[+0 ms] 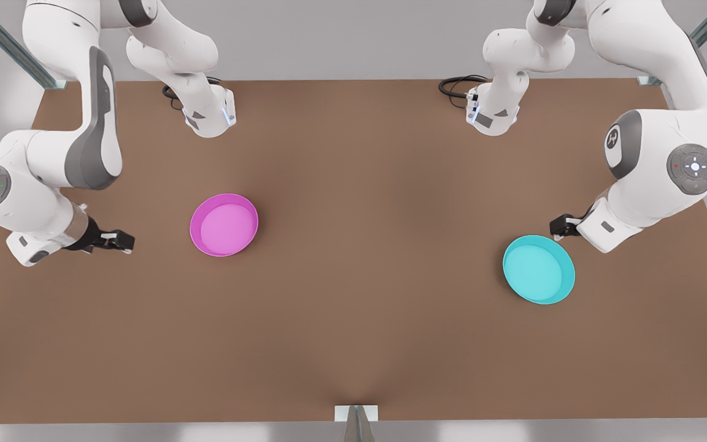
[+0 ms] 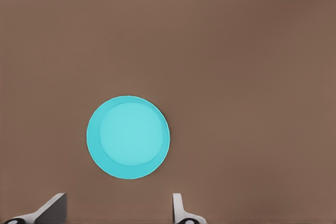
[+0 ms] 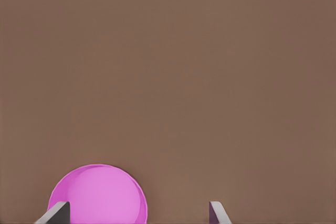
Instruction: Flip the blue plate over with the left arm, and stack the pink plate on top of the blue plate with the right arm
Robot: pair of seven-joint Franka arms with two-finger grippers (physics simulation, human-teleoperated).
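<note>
The blue plate (image 1: 538,269) (image 2: 128,137) lies open side up on the brown table, toward the front view's right. My left gripper (image 1: 561,227) (image 2: 115,214) hovers just behind the plate's far rim, open, with nothing between its fingers. Toward the front view's left lies the pink plate (image 1: 224,224) (image 3: 98,195), also open side up. My right gripper (image 1: 121,240) (image 3: 136,216) is farther to the left of it, a hand's width away, open and holding nothing.
The brown table (image 1: 359,184) spans the whole scene. Both arm bases (image 1: 209,113) (image 1: 491,113) stand at the back edge with black cables beside them. A small grey bracket (image 1: 356,413) sits at the middle of the front edge.
</note>
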